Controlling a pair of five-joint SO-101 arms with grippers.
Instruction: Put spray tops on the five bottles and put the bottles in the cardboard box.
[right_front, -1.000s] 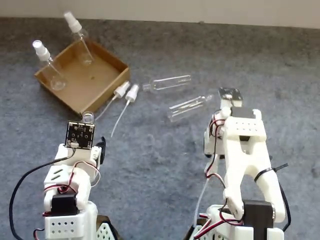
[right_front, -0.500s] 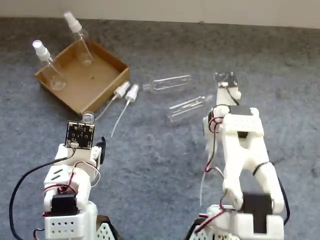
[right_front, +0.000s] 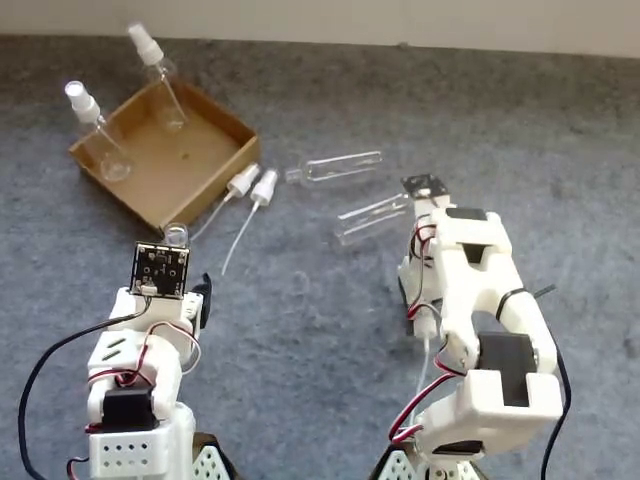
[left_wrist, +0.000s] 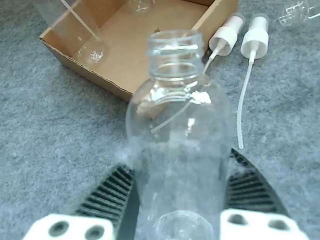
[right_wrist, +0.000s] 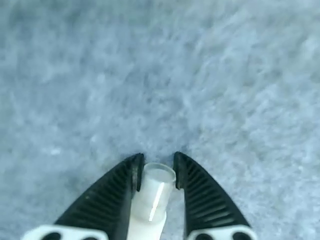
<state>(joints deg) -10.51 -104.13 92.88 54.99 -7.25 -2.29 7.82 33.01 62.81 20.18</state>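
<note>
Left wrist view: left gripper (left_wrist: 180, 175) is clamping an open clear bottle (left_wrist: 177, 125) upright just beside the cardboard box (left_wrist: 85, 65). Right gripper (right_wrist: 156, 162), well apart from the box, is pinching what looks like a spray top (right_wrist: 154, 192). Light, slick, floppy tube, so I'm guessing grip the collar.

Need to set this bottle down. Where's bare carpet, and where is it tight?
Bare carpet lies between the two arms, nearer than the loose spray tops. More is free beyond the right pincer, toward the far right edge. Crowded: the strip from the cardboard box corner past those tops to the two lying bottles.
</note>
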